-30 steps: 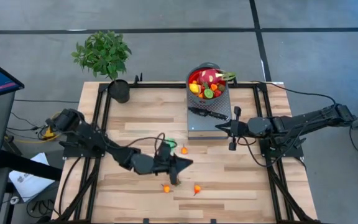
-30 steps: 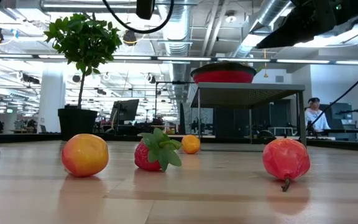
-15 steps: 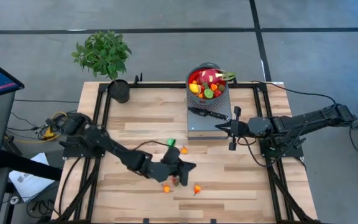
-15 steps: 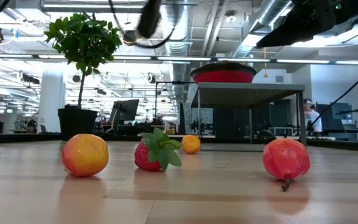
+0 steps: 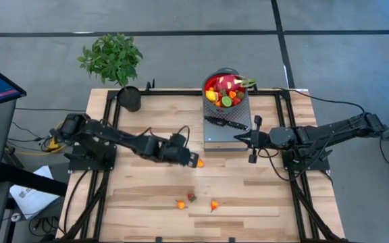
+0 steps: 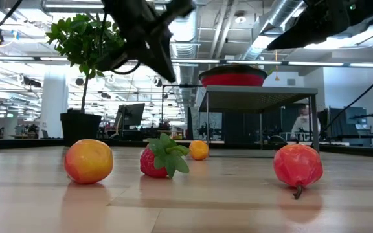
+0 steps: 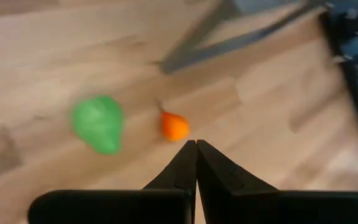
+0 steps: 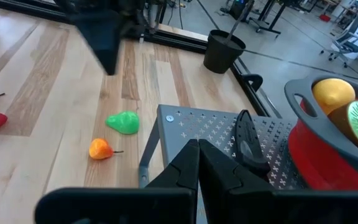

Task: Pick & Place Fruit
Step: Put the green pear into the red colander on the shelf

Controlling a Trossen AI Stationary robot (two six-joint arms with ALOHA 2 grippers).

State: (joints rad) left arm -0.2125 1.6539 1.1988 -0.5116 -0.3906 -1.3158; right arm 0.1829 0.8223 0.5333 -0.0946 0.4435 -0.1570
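Left gripper (image 5: 193, 160) closed, mid-table; right gripper (image 5: 251, 154) closed, raised, waiting.

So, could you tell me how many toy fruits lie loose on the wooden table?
5: a green fruit and a small orange one beside the grey metal stand; a yellow-orange fruit, a red strawberry and a round red fruit nearer the front. Others may be hidden.

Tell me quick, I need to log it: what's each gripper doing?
Left gripper: closed, empty, above the small orange fruit.
Right gripper: closed, empty, by the grey stand.
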